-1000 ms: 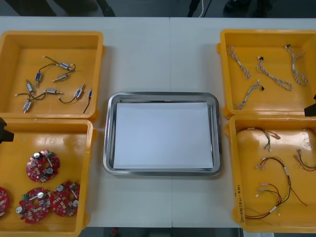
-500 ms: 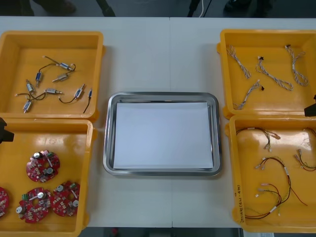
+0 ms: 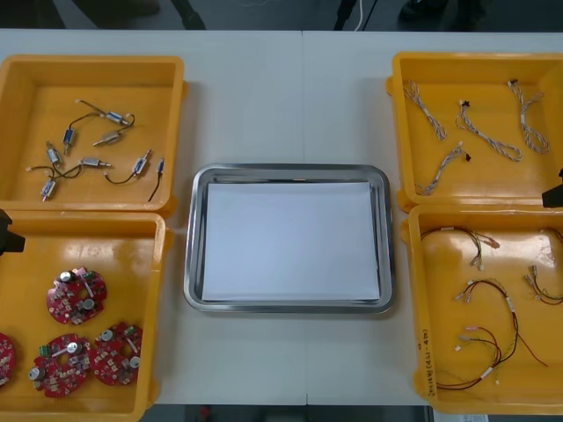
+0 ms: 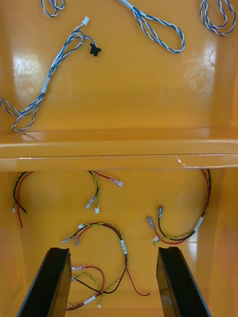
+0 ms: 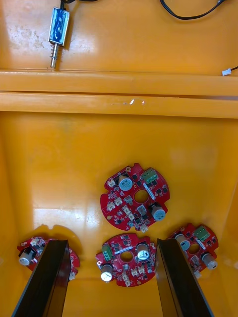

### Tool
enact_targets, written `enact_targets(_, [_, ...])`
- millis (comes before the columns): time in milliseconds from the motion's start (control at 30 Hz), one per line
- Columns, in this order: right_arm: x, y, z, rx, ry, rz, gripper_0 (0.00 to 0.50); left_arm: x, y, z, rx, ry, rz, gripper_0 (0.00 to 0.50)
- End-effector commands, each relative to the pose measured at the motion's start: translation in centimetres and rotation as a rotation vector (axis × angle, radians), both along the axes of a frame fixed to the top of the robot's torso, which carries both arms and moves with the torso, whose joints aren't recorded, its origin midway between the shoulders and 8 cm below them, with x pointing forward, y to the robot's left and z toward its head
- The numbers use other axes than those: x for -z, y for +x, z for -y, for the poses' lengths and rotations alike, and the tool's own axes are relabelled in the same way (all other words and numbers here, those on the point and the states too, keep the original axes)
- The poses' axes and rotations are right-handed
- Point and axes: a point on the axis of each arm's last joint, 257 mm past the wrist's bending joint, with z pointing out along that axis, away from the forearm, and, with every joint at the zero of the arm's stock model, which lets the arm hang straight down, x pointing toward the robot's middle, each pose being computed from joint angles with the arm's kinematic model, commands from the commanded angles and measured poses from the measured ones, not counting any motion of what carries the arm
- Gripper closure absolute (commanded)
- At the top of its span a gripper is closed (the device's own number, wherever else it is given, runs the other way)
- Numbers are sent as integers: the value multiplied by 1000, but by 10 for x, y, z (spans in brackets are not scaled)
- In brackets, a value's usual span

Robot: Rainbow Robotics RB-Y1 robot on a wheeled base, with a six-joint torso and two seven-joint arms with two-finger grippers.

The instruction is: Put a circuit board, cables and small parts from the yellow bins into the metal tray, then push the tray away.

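Currently left gripper (image 5: 113, 247) gapes empty over circuit boards (image 5: 136, 198) in the near-left yellow bin (image 3: 114, 246), right gripper (image 4: 114, 253) likewise over red and yellow cables (image 4: 120, 241) near-right, metal tray (image 3: 190, 237) empty at table (image 3: 281, 88) centre; risk: crowded boards could block a finger, looped cables may snag and drag neighbours.

Over the last second no shift can be made out on the light worktop (image 3: 281, 97); the shiny rectangular metal tray (image 3: 193, 237) and the four yellow plastic bins (image 3: 92, 61) lie as before; the dark ends of the left arm (image 3: 7, 233) and the right arm (image 3: 554, 189) keep their spots at its sides.
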Motion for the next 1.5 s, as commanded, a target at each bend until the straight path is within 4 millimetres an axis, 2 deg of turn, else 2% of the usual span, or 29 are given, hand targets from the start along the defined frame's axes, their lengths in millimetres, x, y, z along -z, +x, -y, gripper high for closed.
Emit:
enact_targets(33, [-14,4,-1,5,-18,19,0,0,-7,-10,-30,24,-24,0])
enact_targets(1500, [-14,4,-1,5,-18,19,0,0,-7,-10,-30,24,-24,0])
